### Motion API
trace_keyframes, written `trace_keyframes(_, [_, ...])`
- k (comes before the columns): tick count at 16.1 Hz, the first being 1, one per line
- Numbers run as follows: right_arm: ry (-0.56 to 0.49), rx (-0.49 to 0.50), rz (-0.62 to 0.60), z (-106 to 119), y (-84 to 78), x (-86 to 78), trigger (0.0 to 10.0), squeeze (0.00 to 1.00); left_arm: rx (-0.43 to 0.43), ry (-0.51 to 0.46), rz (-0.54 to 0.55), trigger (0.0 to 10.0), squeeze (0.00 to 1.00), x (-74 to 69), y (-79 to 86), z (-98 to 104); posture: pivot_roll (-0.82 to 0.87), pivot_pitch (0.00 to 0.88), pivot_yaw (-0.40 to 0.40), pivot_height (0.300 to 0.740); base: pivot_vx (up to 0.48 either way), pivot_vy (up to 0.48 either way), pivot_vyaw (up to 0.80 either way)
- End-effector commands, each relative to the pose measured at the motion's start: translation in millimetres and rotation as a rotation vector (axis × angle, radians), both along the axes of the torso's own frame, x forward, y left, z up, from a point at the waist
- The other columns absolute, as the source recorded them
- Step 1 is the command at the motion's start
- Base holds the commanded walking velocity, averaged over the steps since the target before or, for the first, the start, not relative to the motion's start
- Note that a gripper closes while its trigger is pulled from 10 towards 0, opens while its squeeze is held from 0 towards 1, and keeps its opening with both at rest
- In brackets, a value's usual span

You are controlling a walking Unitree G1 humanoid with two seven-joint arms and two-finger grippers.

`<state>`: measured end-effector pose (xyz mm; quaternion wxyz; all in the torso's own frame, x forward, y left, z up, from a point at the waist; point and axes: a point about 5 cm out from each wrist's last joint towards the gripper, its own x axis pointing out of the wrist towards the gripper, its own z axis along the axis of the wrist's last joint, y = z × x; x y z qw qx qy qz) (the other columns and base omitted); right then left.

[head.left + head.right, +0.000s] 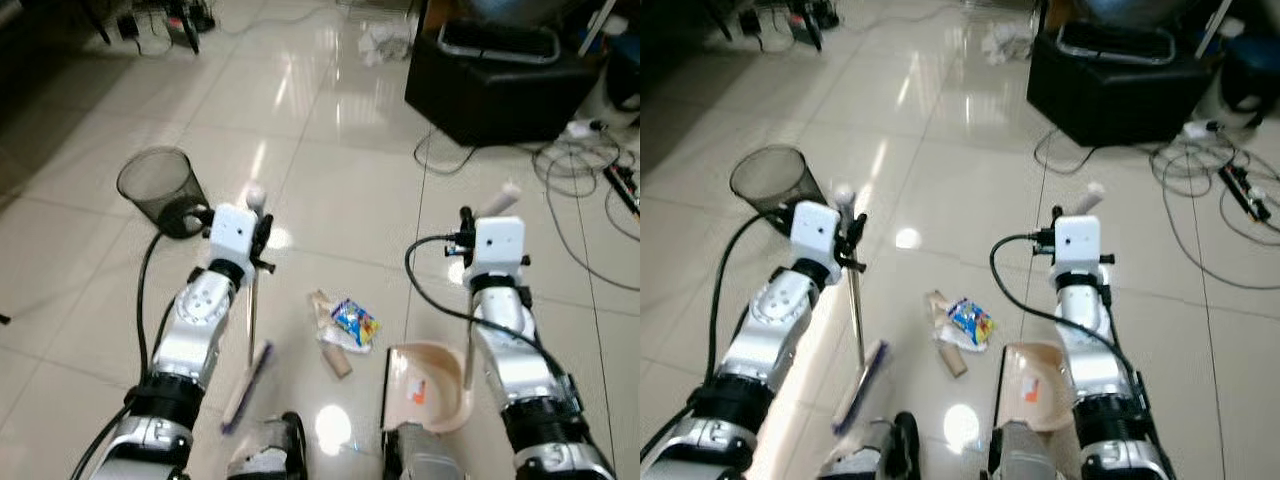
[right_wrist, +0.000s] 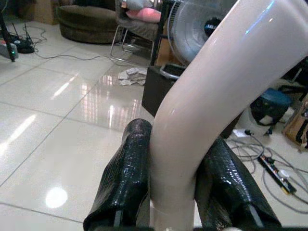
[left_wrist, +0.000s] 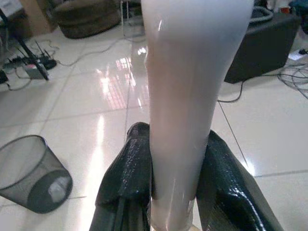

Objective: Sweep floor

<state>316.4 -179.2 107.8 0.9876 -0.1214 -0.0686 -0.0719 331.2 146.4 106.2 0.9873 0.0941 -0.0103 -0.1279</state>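
My left gripper [image 1: 258, 232] is shut on the pale handle [image 3: 185, 96] of a small broom, whose thin rod runs down to a purple-edged brush head [image 1: 246, 385] resting on the tiled floor. My right gripper [image 1: 478, 228] is shut on the curved cream handle [image 2: 202, 101] of a beige dustpan [image 1: 428, 385], which sits on the floor by my right foot. Between broom and dustpan lies the litter: a crumpled blue and yellow wrapper [image 1: 354, 322], a clear wrapper [image 1: 325, 312] and a brown cork-like piece [image 1: 337, 362]. An orange label is stuck inside the pan.
A black mesh waste bin [image 1: 160, 190] stands left of the broom. A black box [image 1: 492, 85] sits at the back right, with loose cables [image 1: 570, 175] and a power strip [image 1: 622, 188] on the floor beside it. Crumpled paper [image 1: 385, 42] lies far back.
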Motion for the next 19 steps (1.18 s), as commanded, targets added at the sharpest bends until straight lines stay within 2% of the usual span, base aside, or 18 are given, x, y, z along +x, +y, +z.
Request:
trace_keyframes(1, [-0.047, 0.009, 0.008, 3, 3.6, -0.9, 10.0, 0.0, 0.001, -0.027, 0.01, 10.0, 0.0, -1.2, 1.1, 1, 0.06, 0.291, 0.083, 0.74, 0.0, 0.0, 0.0])
trace_keyframes(2, [-0.08, 0.032, 0.033, 5, 15.2, 4.2, 10.0, 0.0, -0.025, -0.044, 0.035, 10.0, 0.0, 3.7, -1.9, 3, 0.06, 0.326, 0.065, 0.74, 0.0, 0.0, 0.0])
trace_keyframes(6, [-0.077, 0.024, 0.085, 2, 36.1, 10.1, 10.0, 0.0, -0.032, -0.036, 0.046, 10.0, 0.0, 7.0, -10.0, 0, 0.06, 0.325, 0.038, 0.74, 0.0, 0.0, 0.0])
trace_keyframes(9, [-0.075, 0.035, 0.11, -5, 53.1, 12.0, 10.0, 0.0, -0.057, -0.054, 0.053, 10.0, 0.0, 11.5, -22.4, 2, 0.08, 0.34, 0.031, 0.74, 0.0, 0.0, 0.0])
trace_keyframes(12, [-0.096, 0.067, 0.115, -3, 63.6, 12.5, 10.0, 0.0, -0.131, -0.057, 0.101, 10.0, 0.0, 18.2, -24.6, 9, 0.09, 0.352, 0.036, 0.74, 0.0, 0.0, 0.0])
trace_keyframes(15, [-0.134, 0.108, 0.199, 3, 87.9, 13.5, 10.0, 0.0, -0.244, -0.064, 0.13, 10.0, 0.0, 27.2, -31.9, 21, 0.1, 0.338, 0.036, 0.74, 0.0, 0.0, 0.0])
trace_keyframes(19, [-0.14, 0.113, 0.27, 6, 108.9, 12.0, 10.0, 0.0, -0.302, -0.06, 0.151, 10.0, 0.0, 32.9, -32.9, 27, 0.09, 0.347, 0.04, 0.74, 0.0, 0.0, 0.0])
